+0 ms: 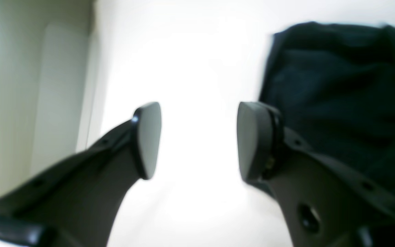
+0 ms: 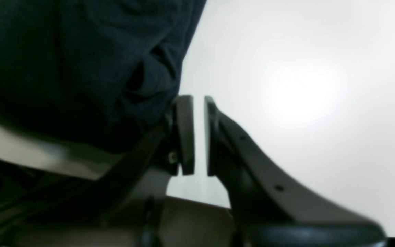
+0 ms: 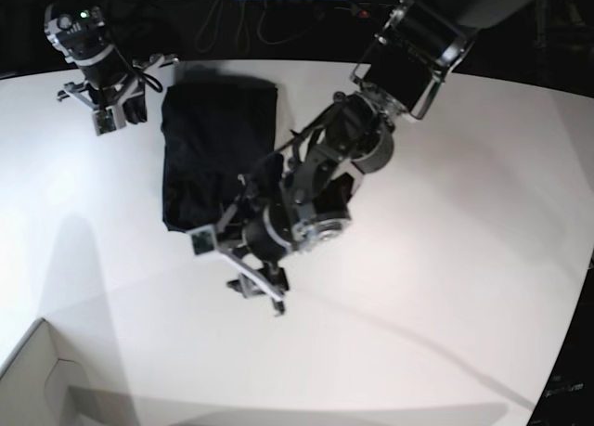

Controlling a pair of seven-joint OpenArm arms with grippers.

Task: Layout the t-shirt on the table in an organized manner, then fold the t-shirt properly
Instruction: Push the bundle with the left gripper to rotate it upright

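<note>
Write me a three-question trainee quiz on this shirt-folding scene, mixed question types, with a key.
1. True or false: the left gripper holds the plain black soft-fabric t-shirt.
2. Multiple choice: the right gripper has its jaws A) wide apart, B) a narrow gap apart with nothing between, C) clamped on cloth.
3. Fill in: the t-shirt lies as a folded bundle on the large smooth white ____.

Key: 1 false, its jaws are open over bare tabletop beside the shirt; 2 B; 3 table.
</note>
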